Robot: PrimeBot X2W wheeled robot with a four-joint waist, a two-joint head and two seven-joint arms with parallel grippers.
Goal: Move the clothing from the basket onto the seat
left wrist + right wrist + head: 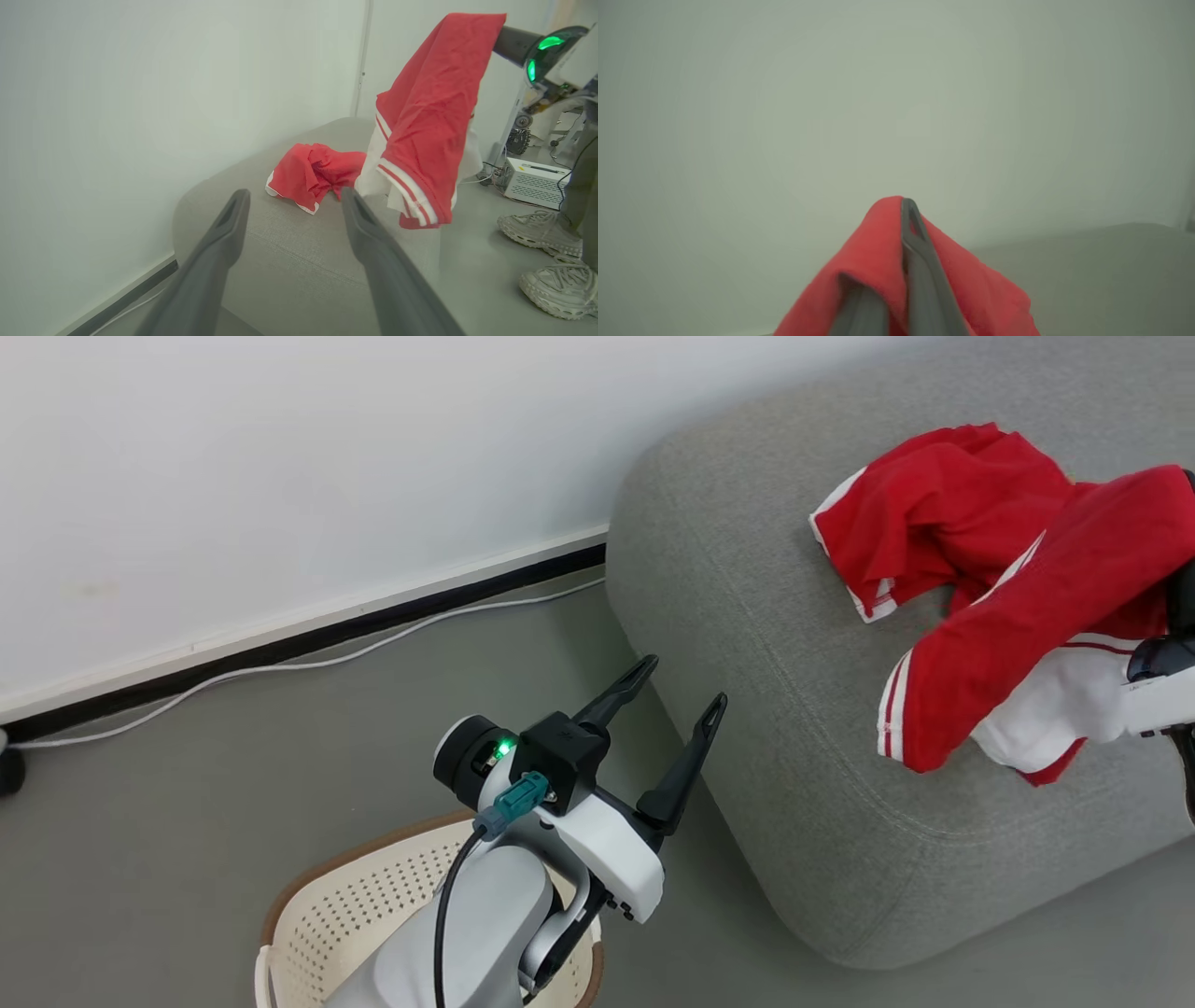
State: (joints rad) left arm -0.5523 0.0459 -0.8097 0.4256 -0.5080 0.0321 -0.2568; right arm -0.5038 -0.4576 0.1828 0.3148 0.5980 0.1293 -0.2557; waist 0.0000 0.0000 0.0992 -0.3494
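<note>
My right gripper (903, 205) is clamped on a red garment (878, 266). In the right wrist view the two fingers lie pressed together, with the cloth folded over and between them. In the head view this garment sits at 3 o'clock from my left gripper (681, 683), draped off my right wrist at the frame's edge, over the seat (747, 616). In the left wrist view it hangs in a long fold with the white-striped hem lowest. I cannot tell whether that hem touches the cushion.

The other red garment (915, 523) lies crumpled on the seat at 2 o'clock from my left gripper, just behind the hanging one. My left gripper's fingers are spread wide with nothing between them, beside the seat's rounded corner. The basket (345, 915) sits at 8 o'clock from it, partly hidden by my left arm. At 4 o'clock in the left wrist view, a person's shoes (537, 228) stand on the floor.
</note>
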